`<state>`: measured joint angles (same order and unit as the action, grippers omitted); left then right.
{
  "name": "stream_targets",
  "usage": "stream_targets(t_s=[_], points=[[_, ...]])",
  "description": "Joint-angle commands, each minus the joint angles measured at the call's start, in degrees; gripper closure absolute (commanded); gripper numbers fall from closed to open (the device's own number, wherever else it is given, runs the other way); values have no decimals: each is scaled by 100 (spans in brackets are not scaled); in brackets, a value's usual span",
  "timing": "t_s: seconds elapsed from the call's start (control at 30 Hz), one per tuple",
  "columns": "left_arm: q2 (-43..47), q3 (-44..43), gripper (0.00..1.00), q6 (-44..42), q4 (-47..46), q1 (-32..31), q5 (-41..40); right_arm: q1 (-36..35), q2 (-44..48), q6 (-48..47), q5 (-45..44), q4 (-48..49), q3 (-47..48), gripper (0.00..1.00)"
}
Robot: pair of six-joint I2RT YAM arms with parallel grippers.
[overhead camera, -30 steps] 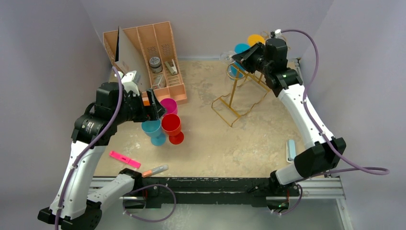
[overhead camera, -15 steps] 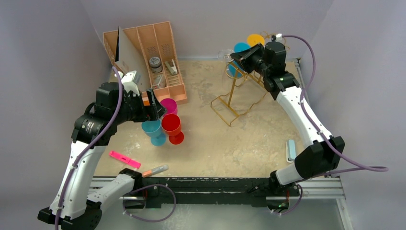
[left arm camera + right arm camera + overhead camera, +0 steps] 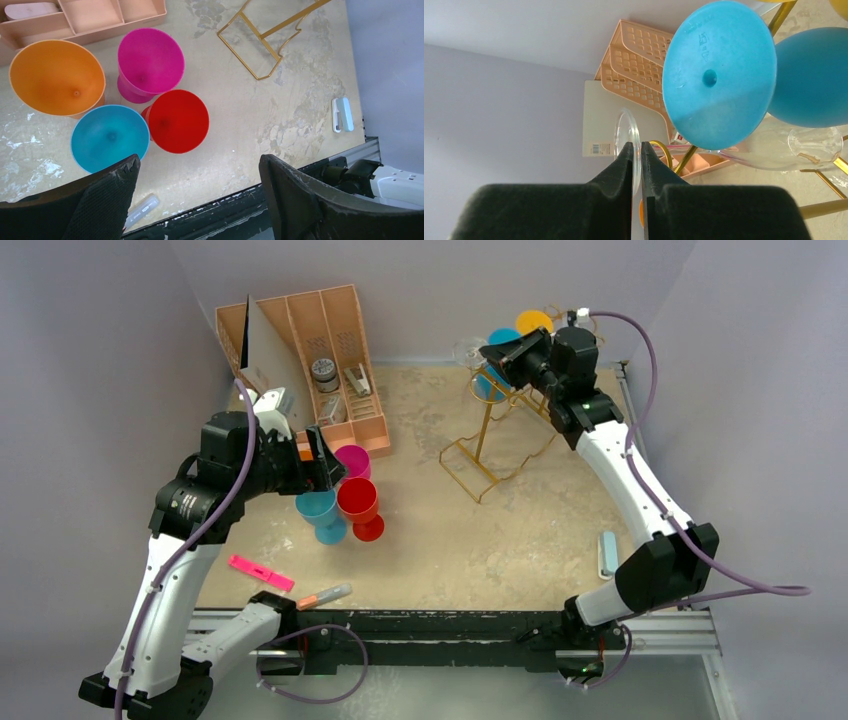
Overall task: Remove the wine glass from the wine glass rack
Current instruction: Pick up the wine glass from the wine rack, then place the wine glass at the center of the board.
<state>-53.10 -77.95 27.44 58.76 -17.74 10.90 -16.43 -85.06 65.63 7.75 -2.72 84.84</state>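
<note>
A tan slotted organiser (image 3: 335, 320) stands at the back left of the sandy tabletop (image 3: 450, 530). In front of it cluster four upright plastic goblets: orange (image 3: 56, 77), magenta (image 3: 150, 60), blue (image 3: 110, 137) and red (image 3: 178, 121). A pink marker (image 3: 260, 572) and a grey, orange-tipped marker (image 3: 324, 595) lie near the front edge, and a small pale blue object (image 3: 607, 553) lies at the right.

Seven glasses. Four stand at left: orange glass (image 3: 57, 77), pink glass (image 3: 150, 60), red glass (image 3: 178, 121), blue glass (image 3: 110, 137). Three hang far right on one rack (image 3: 487, 433): second blue glass (image 3: 716, 75), yellow glass (image 3: 533, 321), clear glass (image 3: 623, 127). One organiser (image 3: 340, 320). Two markers near left: pink marker (image 3: 260, 572), grey marker (image 3: 325, 595).
</note>
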Motion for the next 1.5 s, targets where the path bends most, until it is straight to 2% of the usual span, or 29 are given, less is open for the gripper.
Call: stream_targets(t_s=[0.0,0.43,0.8,1.47], points=[[45,-16,13,5,-163,25,44,25,6,12,57,516,182,100],[82,-18,13,7,-155,25,41,21,-275,-216,343,496,624,100],[68,-82,13,7,-163,25,52,25,-310,-391,1068,485,893,100],[214,-203,13,291,-482,25,78,-92,-551,-564,3104,687,1530,100]])
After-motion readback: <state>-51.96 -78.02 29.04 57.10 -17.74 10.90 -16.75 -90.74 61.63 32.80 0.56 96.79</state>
